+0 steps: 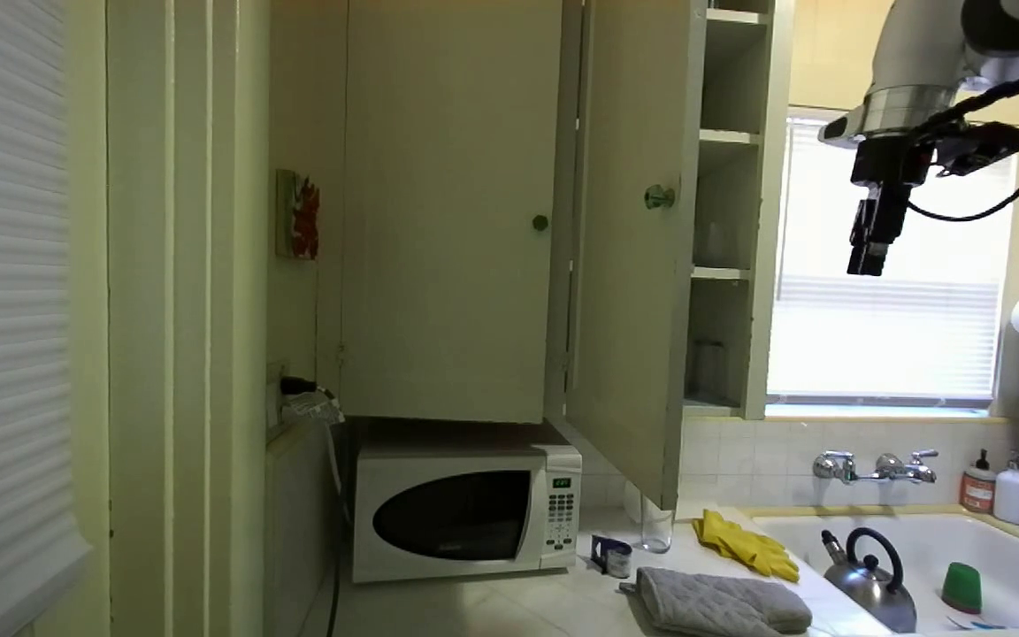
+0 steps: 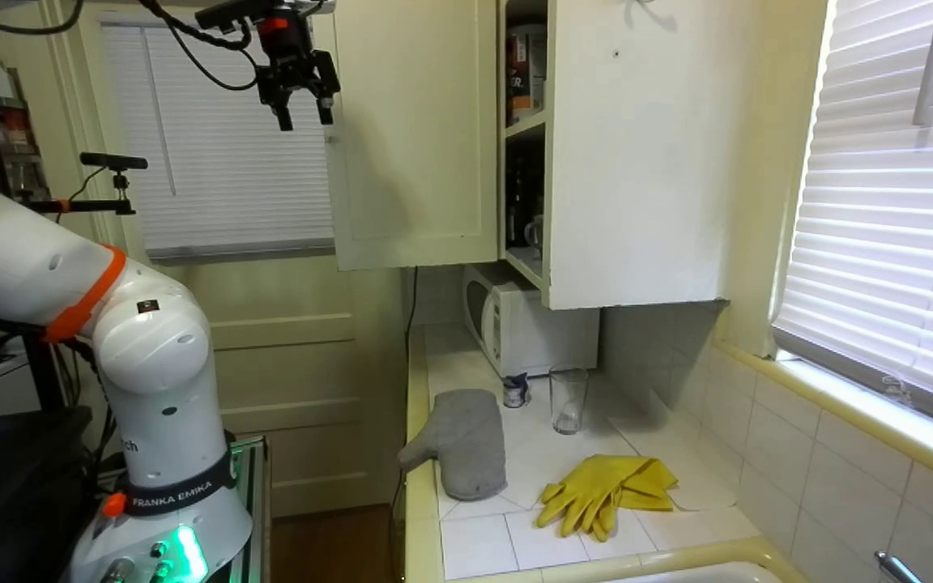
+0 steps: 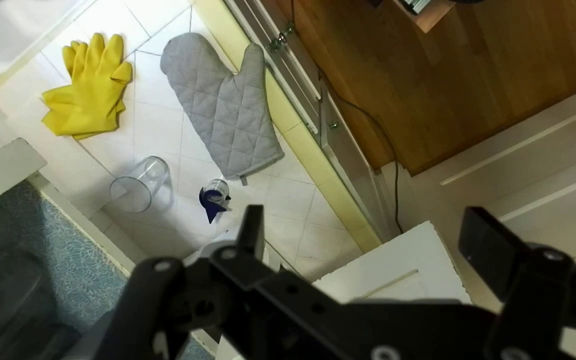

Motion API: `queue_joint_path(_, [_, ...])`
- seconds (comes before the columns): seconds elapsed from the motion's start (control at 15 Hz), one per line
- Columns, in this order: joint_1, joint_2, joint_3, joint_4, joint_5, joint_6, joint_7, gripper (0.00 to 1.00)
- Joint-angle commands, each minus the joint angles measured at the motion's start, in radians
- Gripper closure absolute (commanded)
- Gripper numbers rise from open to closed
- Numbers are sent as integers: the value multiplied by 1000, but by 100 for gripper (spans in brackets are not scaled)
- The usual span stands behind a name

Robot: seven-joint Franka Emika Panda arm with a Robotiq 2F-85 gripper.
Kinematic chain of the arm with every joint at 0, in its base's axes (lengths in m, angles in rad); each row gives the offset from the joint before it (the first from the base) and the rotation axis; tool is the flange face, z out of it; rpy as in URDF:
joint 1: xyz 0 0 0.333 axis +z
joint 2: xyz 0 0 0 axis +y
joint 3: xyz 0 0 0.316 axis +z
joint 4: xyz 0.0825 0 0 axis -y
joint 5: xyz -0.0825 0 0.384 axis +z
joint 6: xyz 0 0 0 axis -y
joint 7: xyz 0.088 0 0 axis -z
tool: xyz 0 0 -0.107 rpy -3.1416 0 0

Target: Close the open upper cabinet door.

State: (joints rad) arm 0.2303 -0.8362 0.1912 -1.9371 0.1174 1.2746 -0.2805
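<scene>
wrist view: i see the upper cabinet door beyond my end effector, framed by its widely parted fingers

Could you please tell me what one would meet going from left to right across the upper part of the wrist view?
White sink, yellow rubber gloves, gray oven mitt, lower cabinet front, wooden floor.

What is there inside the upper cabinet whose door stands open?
Its shelves hold a labelled container and, it seems, a mug and a clear glass. The open door and the side wall cover much of the inside, so what else stands there cannot be told.
</scene>
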Motion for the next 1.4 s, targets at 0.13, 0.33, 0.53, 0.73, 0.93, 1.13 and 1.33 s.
queue_joint_path(0.13, [53, 115, 62, 191, -34, 95, -65, 0])
queue_joint_path(0.33, [75, 196, 121, 376, -64, 77, -116, 0])
queue_joint_path(0.53, [101, 255, 162, 549, -108, 55, -191, 0])
queue_joint_path(0.73, [96, 309, 212, 696, -96, 68, -278, 0])
queue_joint_path(0.93, [136, 386, 274, 820, -107, 83, -324, 0])
queue_joint_path(1.13, [145, 457, 350, 911, -115, 98, -387, 0])
queue_joint_path(1.33, [153, 514, 407, 967, -122, 132, -473, 0])
